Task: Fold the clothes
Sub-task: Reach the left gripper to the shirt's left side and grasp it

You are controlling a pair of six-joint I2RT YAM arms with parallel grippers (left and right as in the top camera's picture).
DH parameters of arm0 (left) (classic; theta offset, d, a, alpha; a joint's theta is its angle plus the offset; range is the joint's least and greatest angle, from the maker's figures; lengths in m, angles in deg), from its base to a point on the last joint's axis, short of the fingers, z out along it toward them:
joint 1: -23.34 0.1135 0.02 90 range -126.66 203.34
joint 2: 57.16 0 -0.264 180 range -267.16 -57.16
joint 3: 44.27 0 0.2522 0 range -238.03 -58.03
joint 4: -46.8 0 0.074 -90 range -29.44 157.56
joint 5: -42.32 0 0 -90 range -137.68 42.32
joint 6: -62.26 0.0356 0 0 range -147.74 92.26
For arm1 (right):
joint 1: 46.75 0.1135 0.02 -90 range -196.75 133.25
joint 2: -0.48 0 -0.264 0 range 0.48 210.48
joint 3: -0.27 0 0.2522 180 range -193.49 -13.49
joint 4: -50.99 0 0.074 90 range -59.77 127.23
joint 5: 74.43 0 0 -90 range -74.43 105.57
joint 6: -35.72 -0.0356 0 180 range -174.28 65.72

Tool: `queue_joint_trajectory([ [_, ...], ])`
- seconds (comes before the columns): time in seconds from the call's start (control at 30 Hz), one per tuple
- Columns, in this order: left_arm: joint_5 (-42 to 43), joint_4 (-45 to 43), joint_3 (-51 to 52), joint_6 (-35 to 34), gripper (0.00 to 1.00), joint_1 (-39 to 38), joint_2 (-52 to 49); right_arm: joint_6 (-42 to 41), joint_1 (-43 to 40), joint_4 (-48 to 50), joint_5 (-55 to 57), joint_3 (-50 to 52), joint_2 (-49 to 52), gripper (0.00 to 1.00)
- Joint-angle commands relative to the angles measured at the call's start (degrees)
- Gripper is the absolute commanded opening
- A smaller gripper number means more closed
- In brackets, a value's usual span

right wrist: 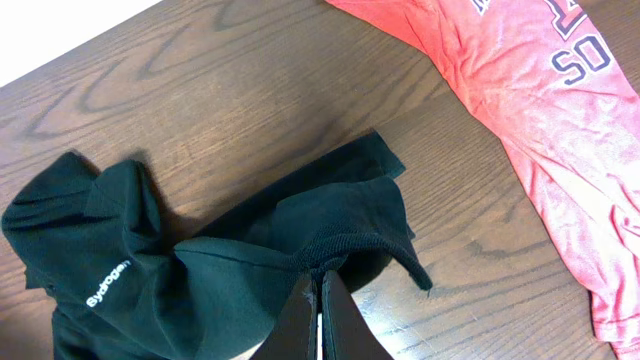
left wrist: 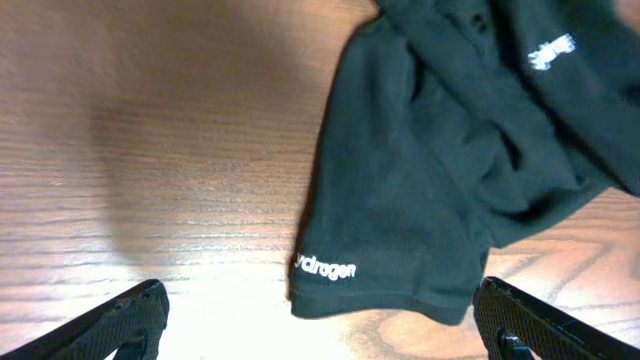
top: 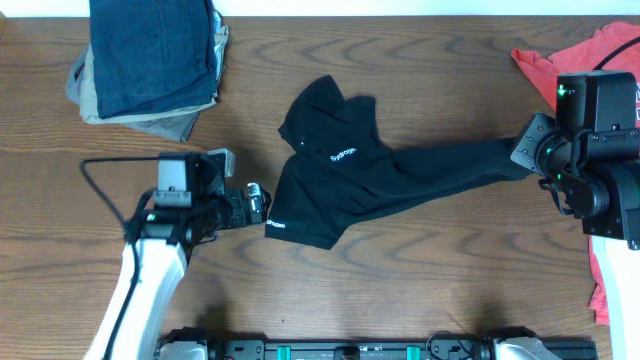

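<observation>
Right jaws pinch the black shirt (top: pixel 340 195) at frame right; left jaws, spread, should take the lettered sleeve (left wrist: pixel 380 230); pull taut.

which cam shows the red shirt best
Right wrist: the red shirt lies spread out with its navy lettering visible. Overhead catches only scraps of it at the frame's right edge, around the right arm. Left wrist shows none.
</observation>
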Motion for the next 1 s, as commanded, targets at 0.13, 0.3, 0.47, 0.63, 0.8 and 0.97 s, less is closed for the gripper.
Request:
queue_joint_trajectory([
  [0.13,6.0,-0.8,-1.0,-0.7,0.98,-2.1,-8.2,0.6,-0.4,0.8,0.9,-0.2,-0.3,0.01],
  [0.3,-1.2,-2.0,-1.0,-3.5,0.98,-6.4,-12.9,0.5,-0.4,1.0,0.8,-0.2,0.2,0.01],
  [0.47,-7.7,-4.1,-1.0,-8.1,0.98,-10.0,-15.9,0.6,-0.4,1.0,0.9,-0.2,1.3,0.01],
  [0.63,-11.4,-4.9,-1.0,-9.1,0.98,-10.7,-16.1,0.6,-0.4,1.0,0.8,-0.2,2.8,0.01],
  [0.8,-12.4,-4.8,-1.0,-9.1,0.94,-10.7,-16.5,0.5,-0.4,1.0,0.8,-0.2,4.0,0.01],
  [0.97,-12.3,-4.8,-1.0,-9.1,0.92,-10.8,-18.6,0.5,-0.4,1.2,0.4,-0.2,4.3,0.01],
])
